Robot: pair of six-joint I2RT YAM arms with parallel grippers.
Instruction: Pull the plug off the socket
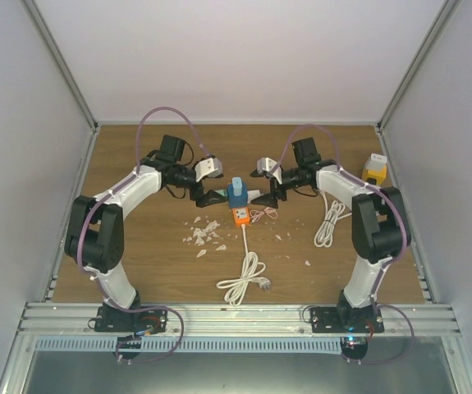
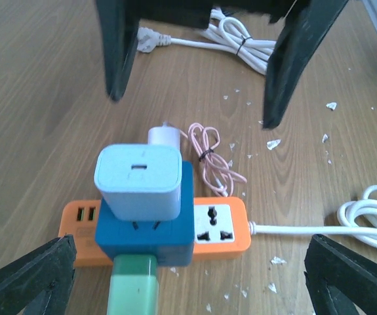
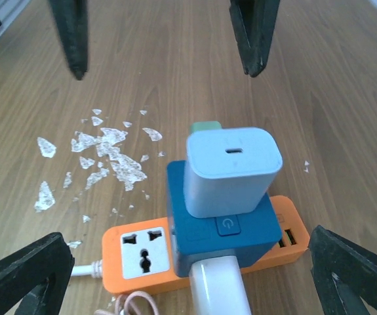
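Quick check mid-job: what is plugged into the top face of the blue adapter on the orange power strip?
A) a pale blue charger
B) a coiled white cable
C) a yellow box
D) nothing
A: the pale blue charger sits on top of the blue adapter, which stands on the orange power strip.

Left arm point(image 1: 129, 193): elbow folded high, forearm stretched inward, wrist roughly level above the desk. Left jaws spread wide, fingers point(image 2: 31, 279) at the outer lower corners of the wrist view, clamped on nothing. Right arm point(image 1: 344, 182): mirrored pose, elbow up, forearm angled inward. Right jaws also spread wide, fingers point(image 3: 24, 275) far apart, clamped on nothing. Two sets of jaws tip to tip, facing each other with a gap between. Straight ahead of each set, the opposite fingers in view, parted just as wide.
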